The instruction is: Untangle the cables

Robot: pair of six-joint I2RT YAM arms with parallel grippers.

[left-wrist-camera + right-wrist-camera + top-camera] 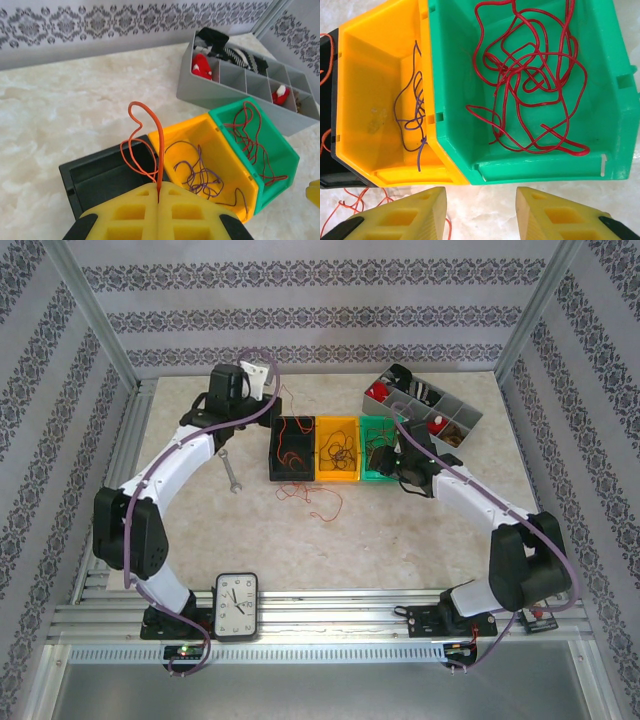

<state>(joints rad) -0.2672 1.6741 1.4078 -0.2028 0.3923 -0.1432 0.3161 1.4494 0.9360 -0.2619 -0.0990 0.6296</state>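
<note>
From where I stand, the left arm's yellow fingers (130, 210) are pressed together on a thin orange curly wire (160, 150). It rises from the seam between them and loops over above the open black plastic bin (100, 175).

I take the step in hand to be dropping this wire into that bin. To do it well, I would bring the fingers over the middle of the black bin and go low before letting go. The wire looks springy, and its loop leans away from the neighbouring yellow plastic bin (375, 75), where the dark purple wires (415, 120) lie.

The right arm's yellow fingers (415, 210) stand apart with nothing between them. They hover over the front part of the green plastic bin (600, 100). The red wires (530, 80) lie in a loose tangle on that bin's floor, beyond the fingertips and not touched by them.

More thin orange wire (310, 495) sprawls on the bench just in front of the three bins, between the two arms.
</note>
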